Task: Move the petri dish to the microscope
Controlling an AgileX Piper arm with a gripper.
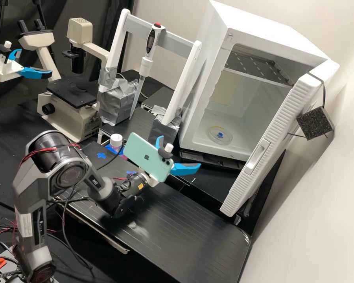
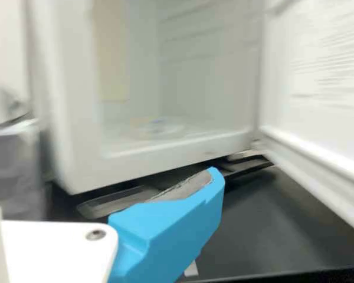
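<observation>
blue-marked petri dish [image 1: 220, 136] on floor of open white cabinet [image 1: 263, 27] — claw [image 1: 180, 151] outside, spread apart

Hanging pipette [image 1: 146, 63], white-capped bottle [image 1: 116, 140], silver-wrapped block [image 1: 116, 103]

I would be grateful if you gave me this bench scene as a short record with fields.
petri dish: on the floor inside the white cabinet, with a blue mark at its middle
cabinet door: wide open
gripper: in front of the cabinet, outside it, fingers open
phone: light green, mounted by the gripper
pipette: hanging tip down between the white posts of a stand
microscope: beyond the arm, left in the high view
task state: dish not yet at the microscope
</observation>
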